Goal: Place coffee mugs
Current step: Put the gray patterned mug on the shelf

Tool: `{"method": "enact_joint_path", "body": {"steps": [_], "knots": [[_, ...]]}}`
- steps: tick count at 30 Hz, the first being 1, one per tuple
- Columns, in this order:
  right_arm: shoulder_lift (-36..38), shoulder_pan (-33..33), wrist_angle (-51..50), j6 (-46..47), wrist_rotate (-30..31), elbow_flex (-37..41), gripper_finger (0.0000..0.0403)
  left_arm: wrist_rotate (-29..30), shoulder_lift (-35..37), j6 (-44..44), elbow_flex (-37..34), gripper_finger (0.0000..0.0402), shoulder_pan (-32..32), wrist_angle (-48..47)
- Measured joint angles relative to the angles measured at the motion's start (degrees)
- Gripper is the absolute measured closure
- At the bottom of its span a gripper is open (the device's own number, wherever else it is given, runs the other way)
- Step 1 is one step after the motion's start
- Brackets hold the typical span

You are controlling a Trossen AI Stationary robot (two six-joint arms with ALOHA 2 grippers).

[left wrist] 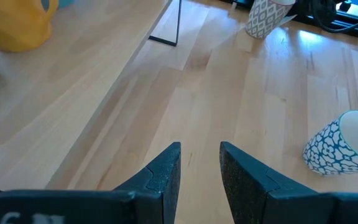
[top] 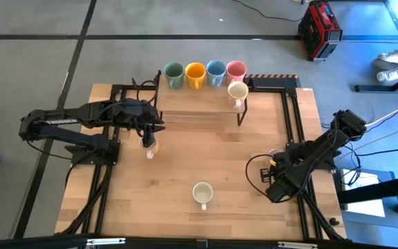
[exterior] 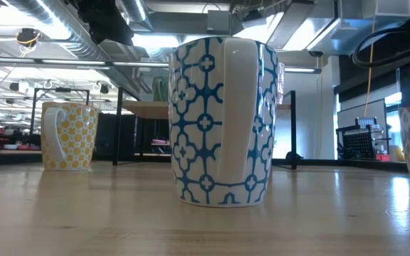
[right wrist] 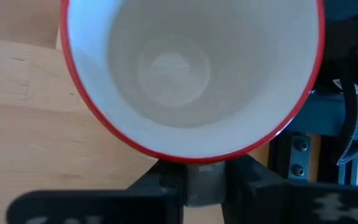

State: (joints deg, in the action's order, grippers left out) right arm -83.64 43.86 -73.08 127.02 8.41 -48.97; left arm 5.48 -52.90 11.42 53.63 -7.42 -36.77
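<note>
**A:** Red rim, white inside. Is that the mug you're on?

**B:** Yes. My right gripper (right wrist: 202, 177) is at the tabletop's (top: 185, 166) right side, its fingers pressed against a grey stub under the red-rimmed mug (right wrist: 191, 68). I take that stub to be the handle. Holding it there would keep the mug upright when I lift.

**A:** And the left arm?

**B:** The left gripper (left wrist: 200, 155) hangs over the left-centre. Its fingers are a narrow gap apart, with only bare wood showing between them. The yellow-patterned mug (top: 148, 146) sits right under it from above, and I can't tell whether they touch.

**A:** Where are the others?

**B:** The green mug (top: 173, 75), orange mug (top: 195, 75), blue mug (top: 215, 72) and pink mug (top: 235, 70) stand in a row along the back of the raised shelf (top: 192, 100). A cream mug (top: 238, 92) stands in front of the pink one, which I read as the start of a second row. The blue-patterned mug (top: 202, 194) stands alone near the front edge, not yet placed.

**A:** Any risk?

**B:** The hold is low and narrow, so I judge the mug could swing or tip on the way up.
</note>
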Motion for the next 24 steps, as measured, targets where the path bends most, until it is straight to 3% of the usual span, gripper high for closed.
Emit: {"method": "enact_joint_path", "body": {"steps": [7,19,24], "knots": [[-0.1,0.0,-2.0,-3.0,5.4,-2.9,0.0357,0.0,0.0,0.0,0.0,0.0296,0.0,0.0],[-0.1,-0.4,-5.0,-20.8,21.6,-16.1,0.0357,0.0,0.2,0.5,0.0,0.0296,0.0,0.0],[0.0,-4.2,-4.3,-31.6,24.6,-19.2,0.0357,0.0,0.2,2.5,2.4,0.0296,0.0,0.2]]}}
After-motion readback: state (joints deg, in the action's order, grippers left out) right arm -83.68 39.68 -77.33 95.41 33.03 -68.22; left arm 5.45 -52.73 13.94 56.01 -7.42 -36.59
